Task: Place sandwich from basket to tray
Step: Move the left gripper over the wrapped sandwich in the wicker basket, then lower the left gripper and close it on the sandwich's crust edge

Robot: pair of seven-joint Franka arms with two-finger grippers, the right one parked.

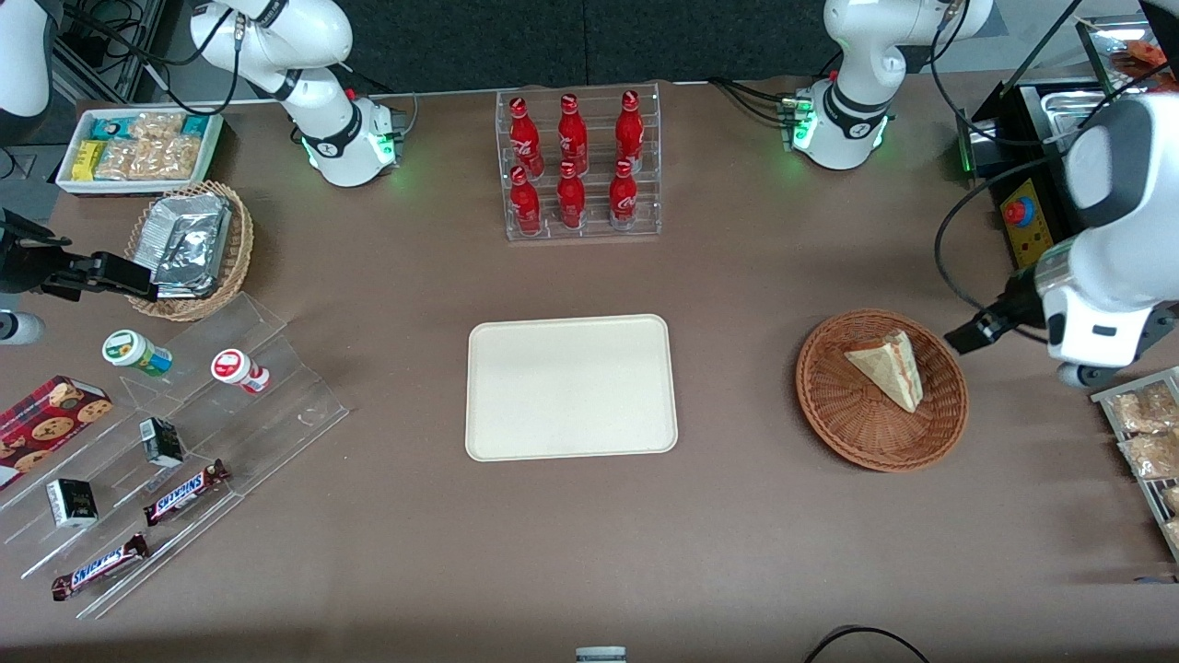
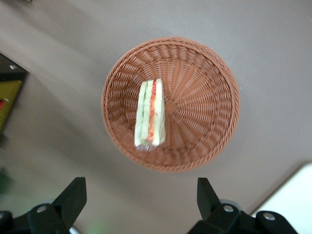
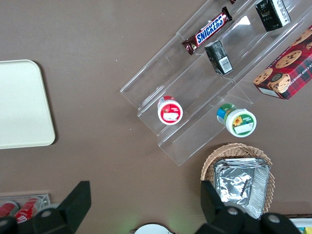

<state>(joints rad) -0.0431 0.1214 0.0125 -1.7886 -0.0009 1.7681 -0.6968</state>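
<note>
Reddish-brown woven wicker basket (image 1: pixel 881 390) holds the triangular white-bread sandwich (image 1: pixel 888 368), frame right. Cream rectangular tray (image 1: pixel 571 387) sits centre. Tool (image 2: pixel 141 197) spread, above the tabletop beside the basket.

The working left arm reaches in from its end of the table, its white wrist raised well above the table and the hand (image 2: pixel 141 202) pointing straight down. The two dark fingers (image 2: pixel 73 197) stand wide apart — nothing between them (seen from the wrist camera) — and touch nothing.
</note>
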